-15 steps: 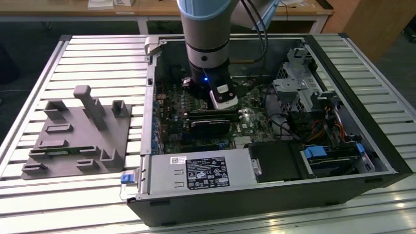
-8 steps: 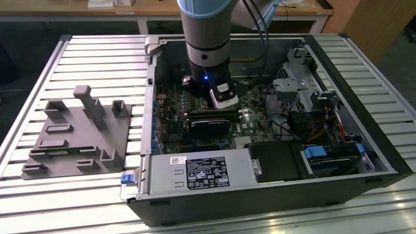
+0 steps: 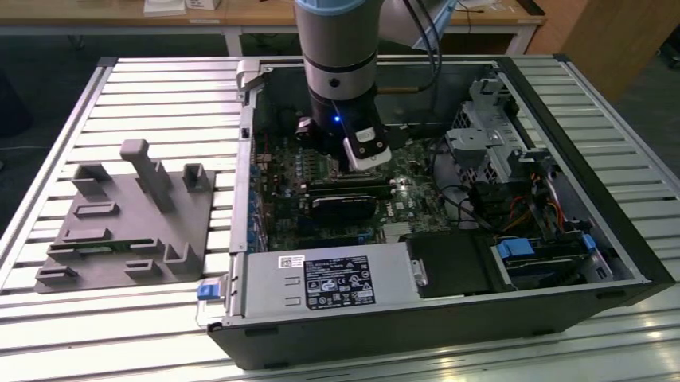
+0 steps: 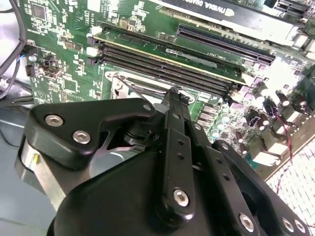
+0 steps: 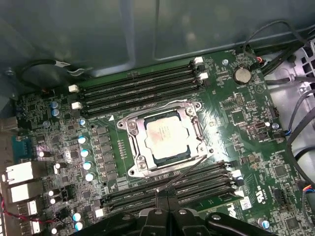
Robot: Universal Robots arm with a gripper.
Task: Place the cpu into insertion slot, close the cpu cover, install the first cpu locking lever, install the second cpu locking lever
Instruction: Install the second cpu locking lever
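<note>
In the first wrist view the cpu (image 5: 165, 133) lies flat in the insertion slot (image 5: 195, 106), its pale top showing through the window of the cpu cover (image 5: 140, 147), which is down over it. A thin wire locking lever (image 5: 186, 171) slants out from the socket's corner, over the memory slots, to the tip of my gripper (image 5: 166, 197). The gripper's black fingers are pressed together and the lever's end rests against them. In the second wrist view the gripper (image 4: 175, 96) sits just off the socket edge, with the lever (image 4: 133, 91) beside it. The exterior view has the gripper (image 3: 359, 163) low inside the computer case.
Long black memory slots (image 5: 142, 88) flank the socket on both sides. A graphics card (image 3: 345, 199), cables (image 3: 467, 207) and drive cages (image 3: 489, 139) crowd the open case (image 3: 425, 334). A grey fixture block (image 3: 127, 223) stands on the slatted table at the exterior view's left.
</note>
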